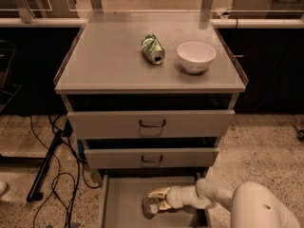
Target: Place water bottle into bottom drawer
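- We see the water bottle (147,208) as a small clear crinkled shape, glinting, low in the open bottom drawer (123,191), near the middle of its floor.
- The gripper (156,199) reaches in from the right, its pale fingers clamped on the bottle.
- The white arm (213,196) crosses the drawer's right wall; we cannot tell whether it touches it.
- Bare grey floor lies open to the bottle's left, up to the thin left wall.
- The middle drawer (152,158) juts out just above the drawer's back part, with the top drawer (152,124) over it.
- On the cabinet top (109,56) a green can (152,49) lies beside a white bowl (196,56).
- Dark cables (61,189) trail on the floor to the left.
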{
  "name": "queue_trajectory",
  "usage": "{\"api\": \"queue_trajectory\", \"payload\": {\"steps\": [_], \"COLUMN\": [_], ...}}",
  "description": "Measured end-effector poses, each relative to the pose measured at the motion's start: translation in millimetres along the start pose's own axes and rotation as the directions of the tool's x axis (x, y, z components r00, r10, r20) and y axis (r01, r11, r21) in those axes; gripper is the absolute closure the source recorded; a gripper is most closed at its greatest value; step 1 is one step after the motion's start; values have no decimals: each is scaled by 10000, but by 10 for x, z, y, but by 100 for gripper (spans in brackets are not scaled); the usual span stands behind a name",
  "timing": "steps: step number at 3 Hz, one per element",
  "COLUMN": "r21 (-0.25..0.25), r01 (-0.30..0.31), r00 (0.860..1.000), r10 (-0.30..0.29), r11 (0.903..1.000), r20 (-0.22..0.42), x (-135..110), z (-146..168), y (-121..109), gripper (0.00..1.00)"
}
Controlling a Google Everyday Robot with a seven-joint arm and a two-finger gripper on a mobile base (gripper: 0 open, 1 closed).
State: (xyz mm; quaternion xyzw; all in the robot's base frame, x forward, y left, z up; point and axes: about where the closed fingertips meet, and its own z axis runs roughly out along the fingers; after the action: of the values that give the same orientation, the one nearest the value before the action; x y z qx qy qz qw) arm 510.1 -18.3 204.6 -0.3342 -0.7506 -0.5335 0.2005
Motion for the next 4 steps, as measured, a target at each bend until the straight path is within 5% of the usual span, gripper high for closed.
{"api": "queue_trajectory", "payload": {"steps": [2,3,4], "r21": [786,646,342], "r01": [-453,-597,-1367], "r00": [9987,9977,9906], "r10": [470,615,1368], "r11": [9959,9961,9900], "r20": [-193,-276,-31], "x": [-28,-34,-84], "z": [113,94,-61], "y": [-94,-123,-302], "gripper": [100,100,100]}}
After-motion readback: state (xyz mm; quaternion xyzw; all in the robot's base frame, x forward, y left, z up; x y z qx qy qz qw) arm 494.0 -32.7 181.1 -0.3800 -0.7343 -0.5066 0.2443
